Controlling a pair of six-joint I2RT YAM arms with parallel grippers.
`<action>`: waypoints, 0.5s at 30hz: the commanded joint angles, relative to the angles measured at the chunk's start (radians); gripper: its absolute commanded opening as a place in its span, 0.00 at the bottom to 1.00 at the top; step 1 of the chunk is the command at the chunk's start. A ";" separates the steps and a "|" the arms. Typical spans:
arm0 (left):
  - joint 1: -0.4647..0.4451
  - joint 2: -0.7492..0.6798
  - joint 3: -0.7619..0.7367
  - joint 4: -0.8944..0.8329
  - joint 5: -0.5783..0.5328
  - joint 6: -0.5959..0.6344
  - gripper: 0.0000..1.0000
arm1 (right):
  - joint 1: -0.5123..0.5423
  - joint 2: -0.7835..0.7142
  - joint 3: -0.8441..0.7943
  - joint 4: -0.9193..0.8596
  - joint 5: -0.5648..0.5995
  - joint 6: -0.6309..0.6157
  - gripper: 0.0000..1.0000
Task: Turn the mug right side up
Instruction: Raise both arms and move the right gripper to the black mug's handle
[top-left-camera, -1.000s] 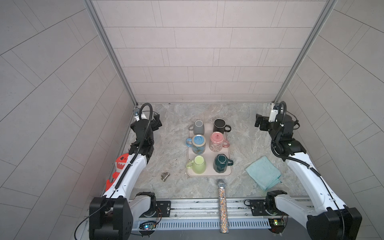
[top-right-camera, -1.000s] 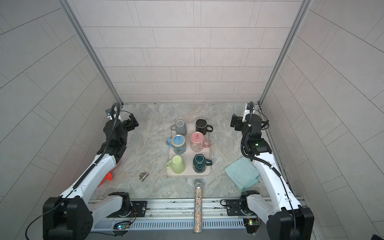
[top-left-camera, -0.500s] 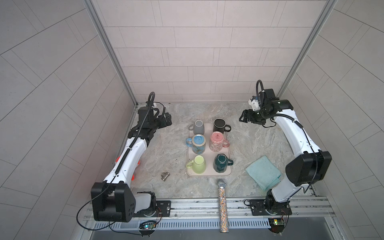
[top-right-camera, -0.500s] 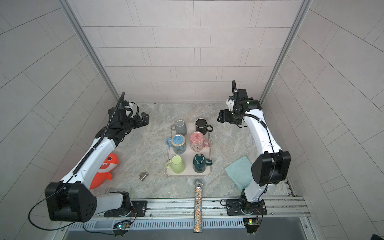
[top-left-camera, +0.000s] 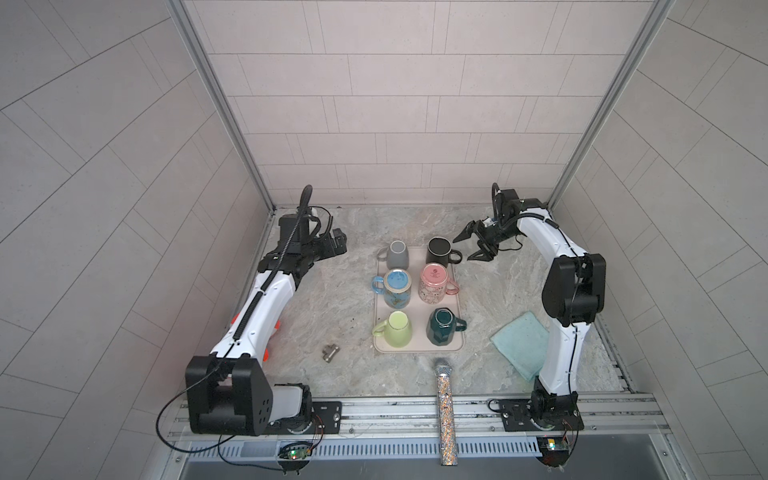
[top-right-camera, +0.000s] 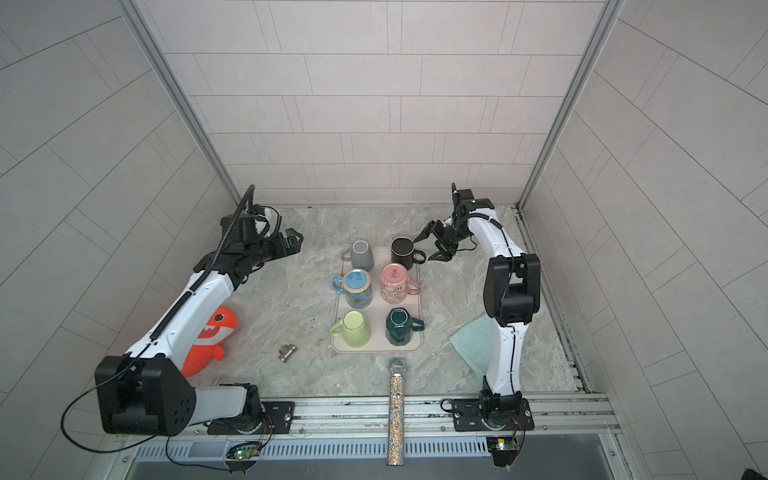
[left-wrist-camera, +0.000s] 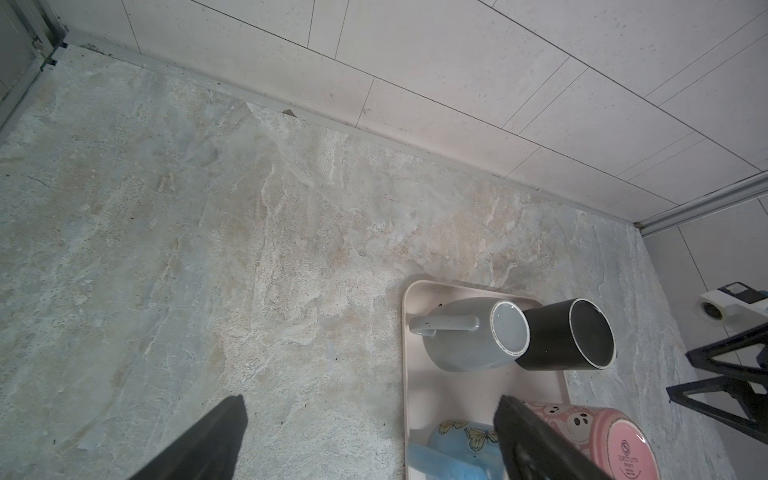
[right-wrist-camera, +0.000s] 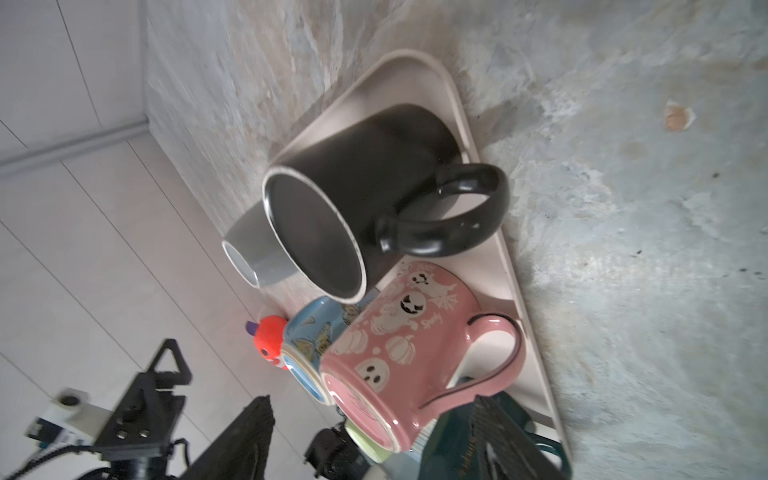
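Glossy black cylindrical mug (top-left-camera: 439, 251) stood at far-right corner of beige rounded-rectangle tray (top-left-camera: 415, 348) on marbled stone-look surface (top-left-camera: 340, 299). Right pincer (top-left-camera: 464, 250) spread empty just beside its looped handle (top-left-camera: 455, 256). Left pincer (left-wrist-camera: 374, 401) gaped wide, empty, well left.

We log the tray (top-left-camera: 419, 334) in the middle of the surface (top-left-camera: 332, 307), six mugs (top-left-camera: 398, 286) on it: two columns, three rows. Just near of the tray a microphone (top-left-camera: 445, 399) lies lengthwise, head toward the tray, tail over the front rail (top-left-camera: 374, 409). Cloth (top-left-camera: 519, 345) to the tray's right, nearer side. Metal pipe fitting on the surface near-left of the tray. Toy (top-right-camera: 216, 332) at the left edge, partly beneath the left arm (top-right-camera: 183, 316).
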 joint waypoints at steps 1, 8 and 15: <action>0.001 0.000 0.034 -0.027 -0.002 0.014 1.00 | -0.028 0.009 -0.027 0.081 -0.055 0.237 0.74; 0.002 0.015 0.047 -0.047 -0.012 0.014 1.00 | -0.019 0.034 -0.127 0.195 -0.106 0.436 0.69; 0.001 0.033 0.060 -0.057 -0.014 0.014 1.00 | -0.017 0.058 -0.174 0.320 -0.119 0.550 0.69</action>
